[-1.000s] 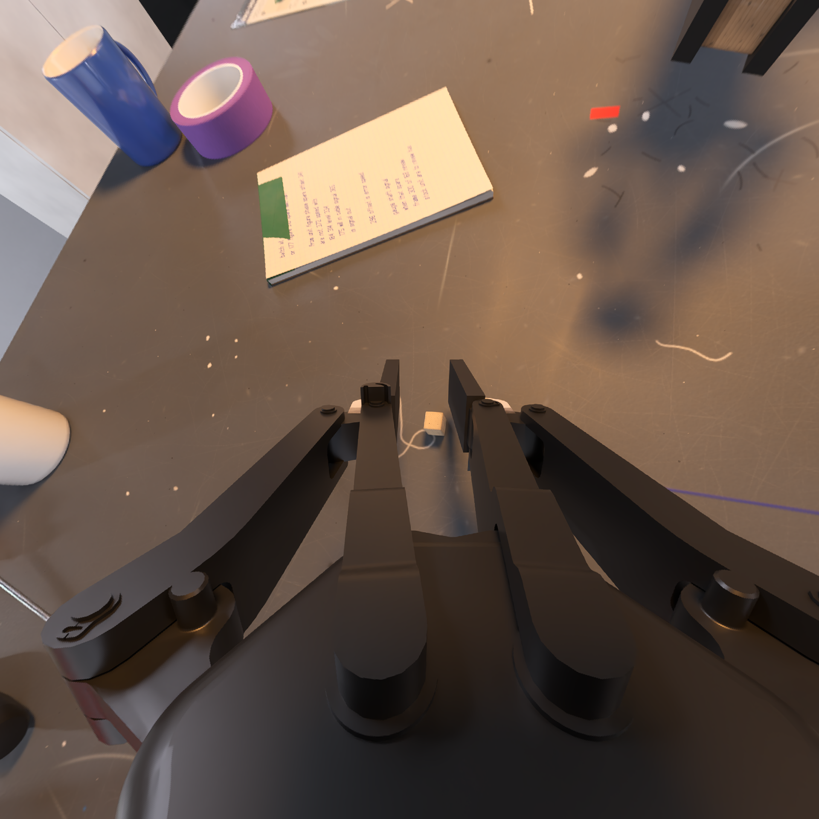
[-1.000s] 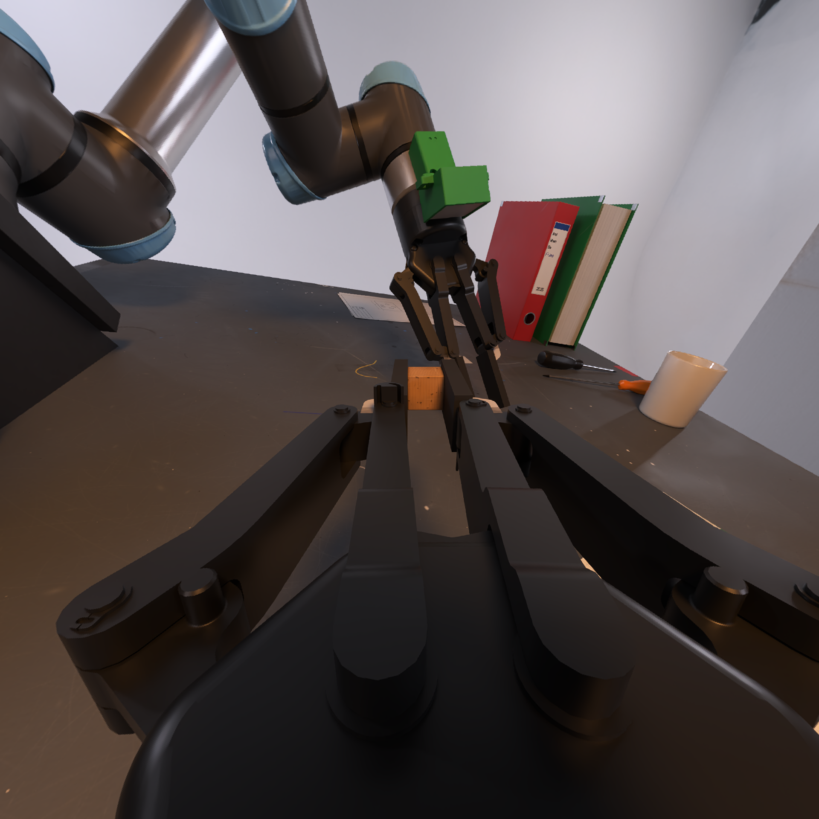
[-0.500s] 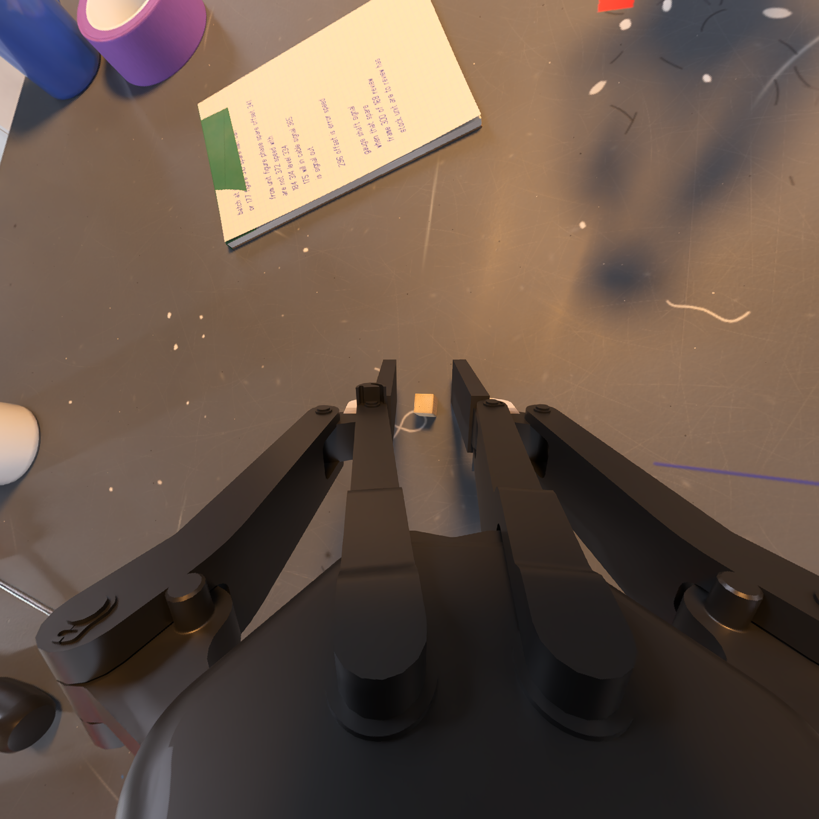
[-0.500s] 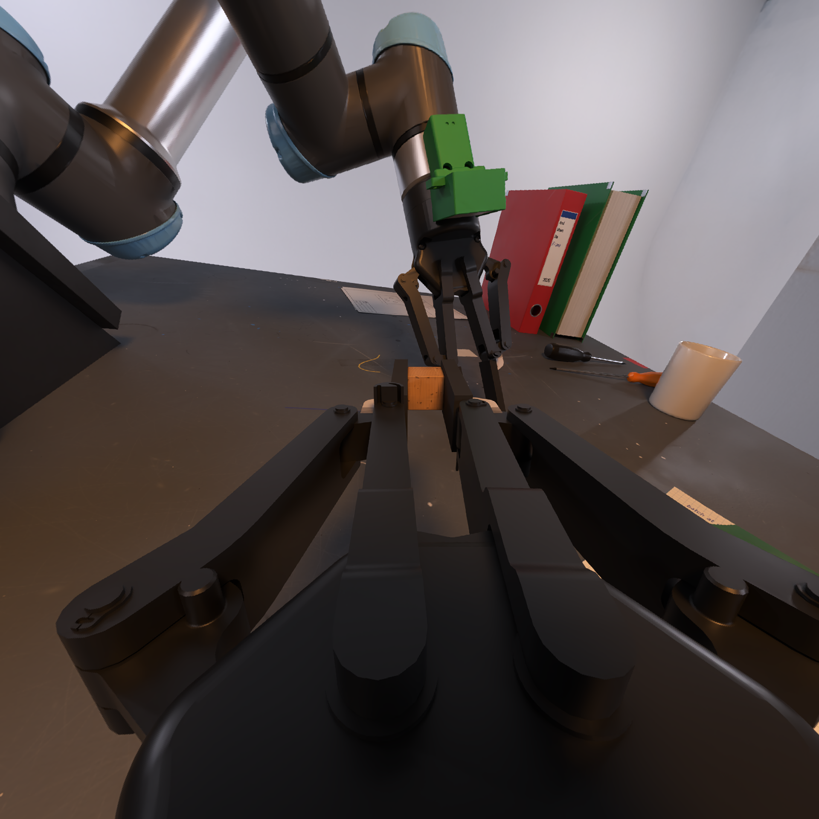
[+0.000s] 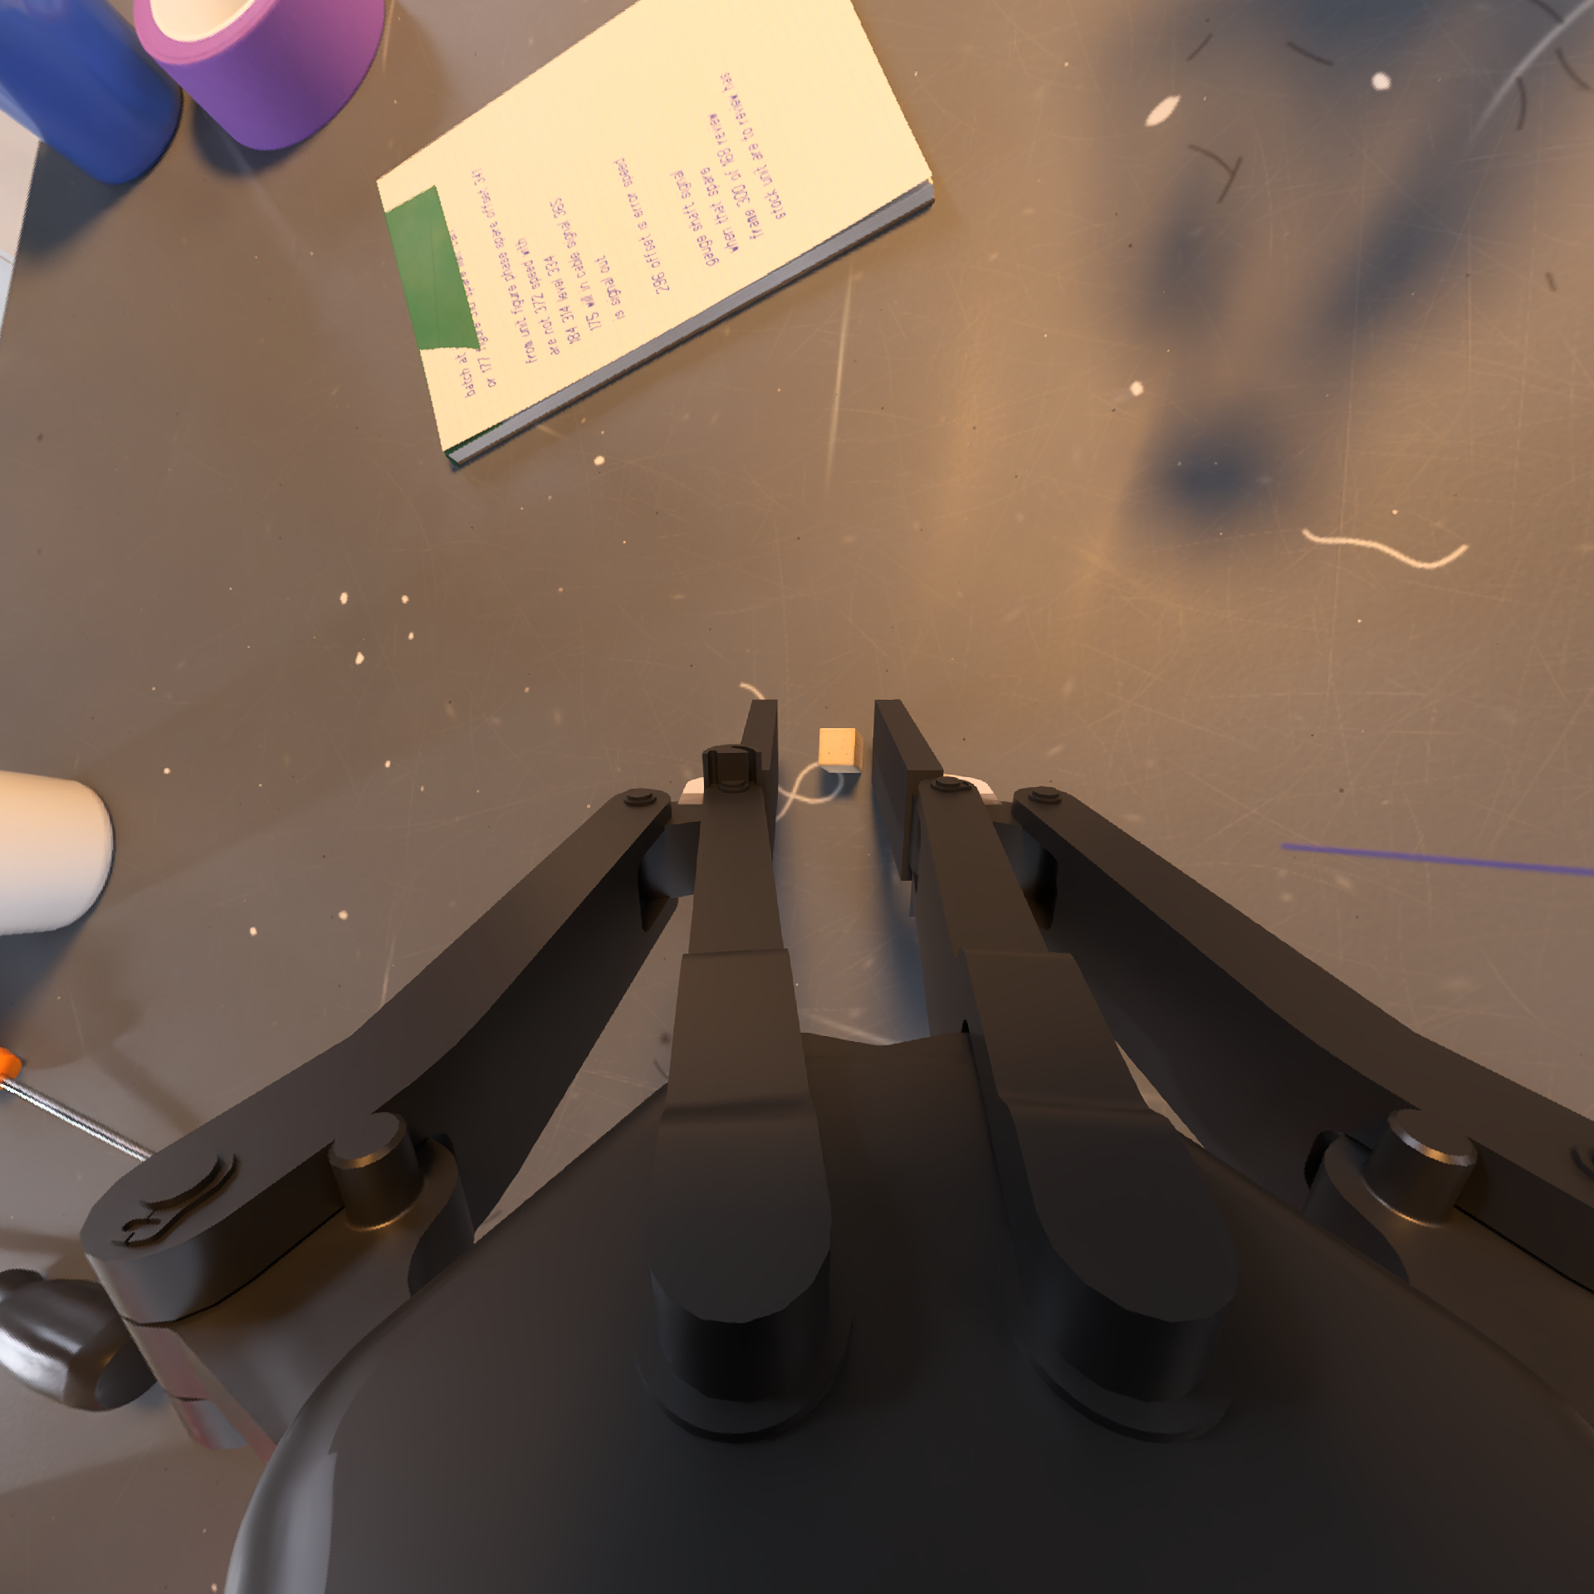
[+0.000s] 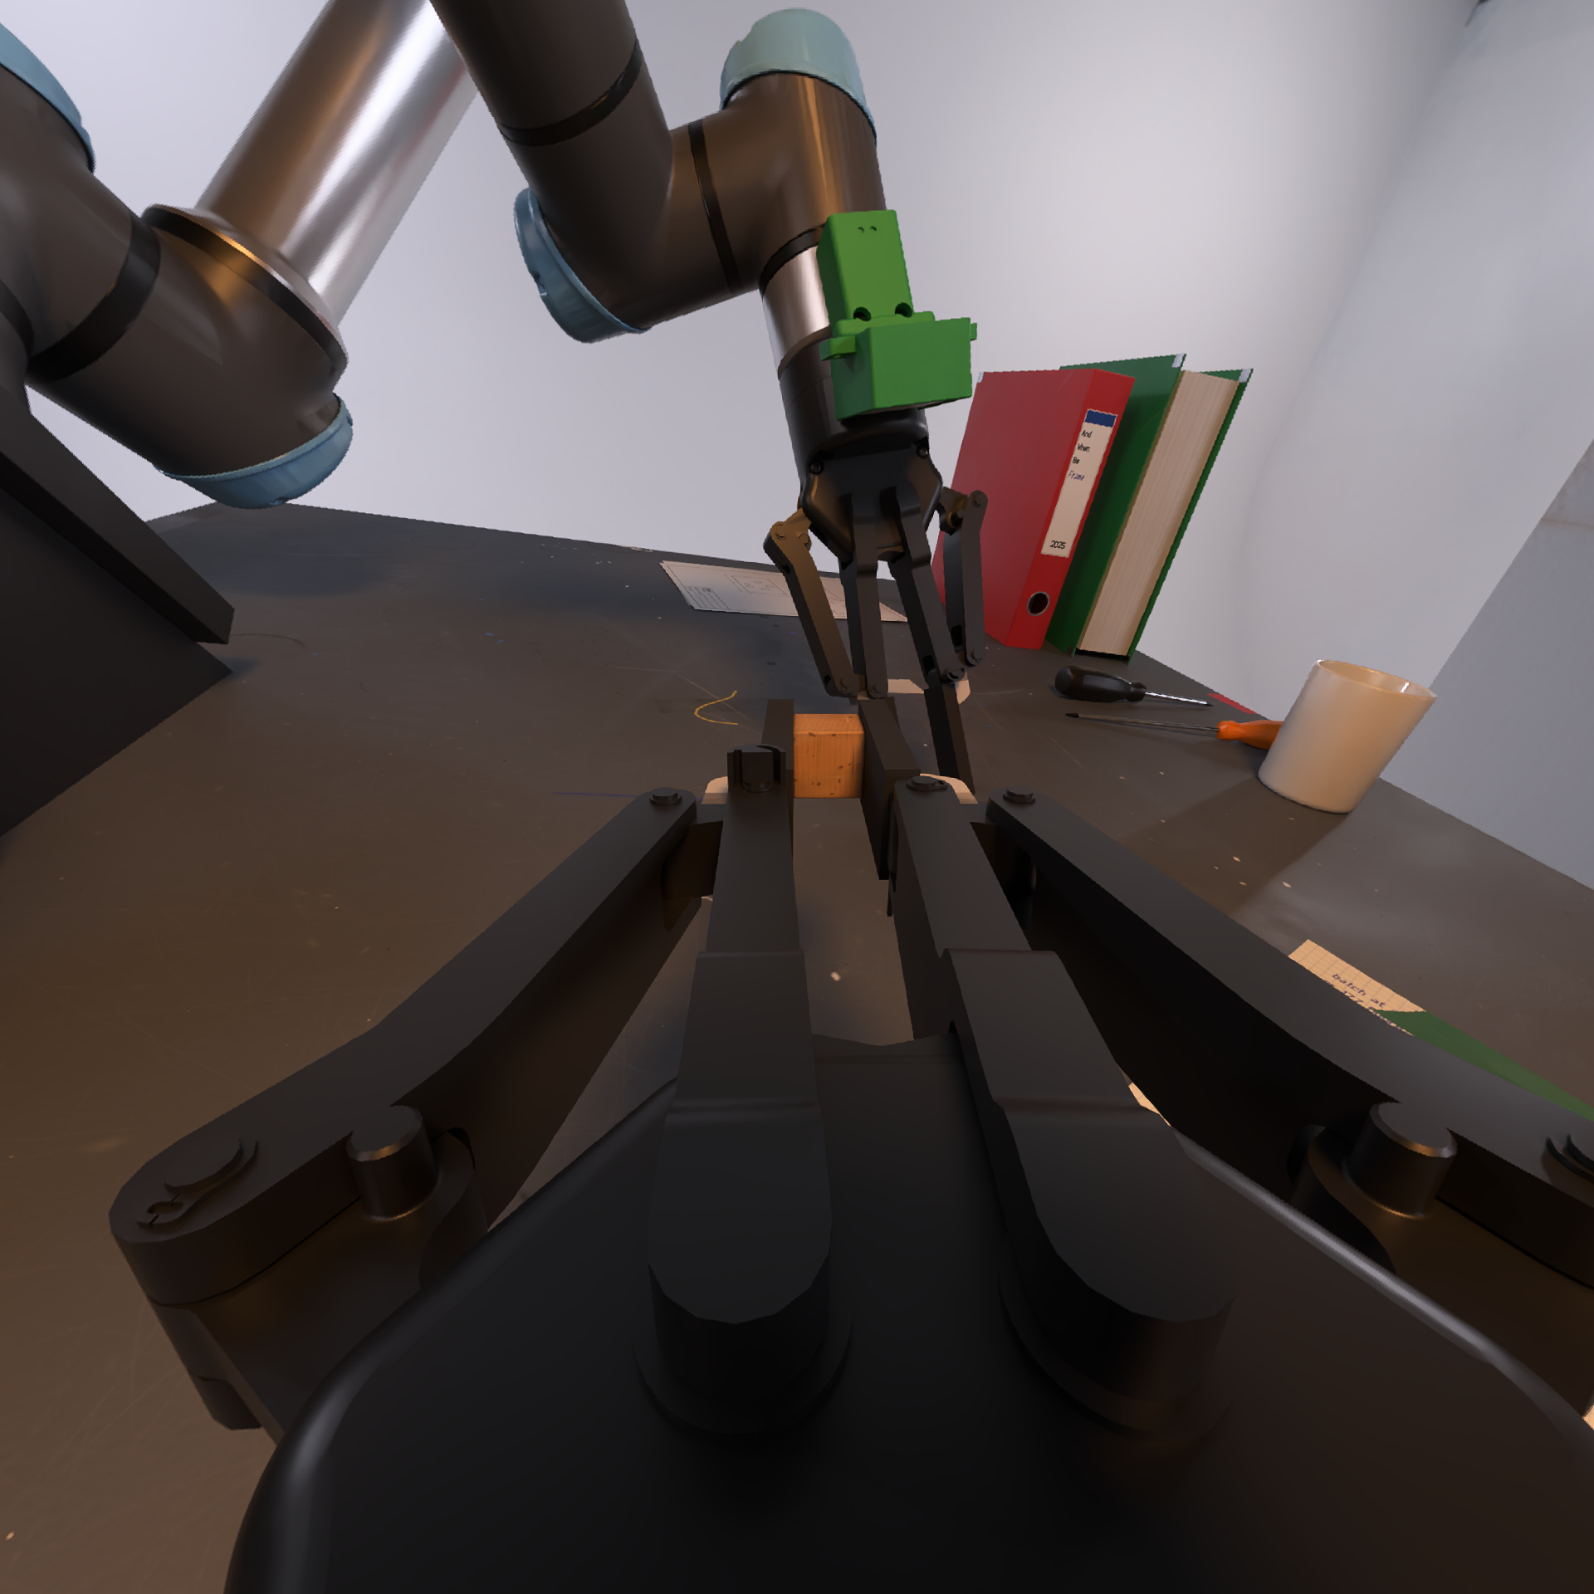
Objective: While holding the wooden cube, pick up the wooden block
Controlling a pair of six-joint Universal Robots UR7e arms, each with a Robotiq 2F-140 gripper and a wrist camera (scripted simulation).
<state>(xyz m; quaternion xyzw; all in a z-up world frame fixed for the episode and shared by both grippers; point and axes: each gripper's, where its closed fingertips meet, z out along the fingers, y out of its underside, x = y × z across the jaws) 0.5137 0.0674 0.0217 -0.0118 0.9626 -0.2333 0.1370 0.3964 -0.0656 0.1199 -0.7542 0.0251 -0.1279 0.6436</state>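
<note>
The right tool [image 6: 824, 746] is clamped on a light-brown wooden cube [image 6: 826, 756], both fingers pressed flat against its side faces, above the dark scratched counter [image 6: 431, 776].

The left tool [image 5: 825, 733] points down at the counter with its fingers parted and nothing between them in contact. Far below, seen in the gap between the fingers, a small pale wooden block [image 5: 837, 747] rests on the counter, apart from both fingers, beside a thin white thread [image 5: 802, 789]. In the right wrist view the same left tool [image 6: 914, 733] hangs at twelve o'clock beyond the cube, fingers downward, under a green camera housing [image 6: 888, 328].

In the left wrist view, a cream notepad with a green tape strip [image 5: 655, 216] lies at eleven o'clock from the block. A purple tape roll [image 5: 267, 60] and a blue mug [image 5: 78, 95] stand at the upper left corner. A white cylindrical cup [image 5: 47, 850] lies at nine o'clock.

In the right wrist view, a red binder [image 6: 1035, 500] and a green book [image 6: 1156, 509] lean together at one o'clock. A black-handled screwdriver [image 6: 1113, 687] and an orange-handled screwdriver [image 6: 1208, 730] lie at two o'clock, near a cream cup [image 6: 1341, 733].
</note>
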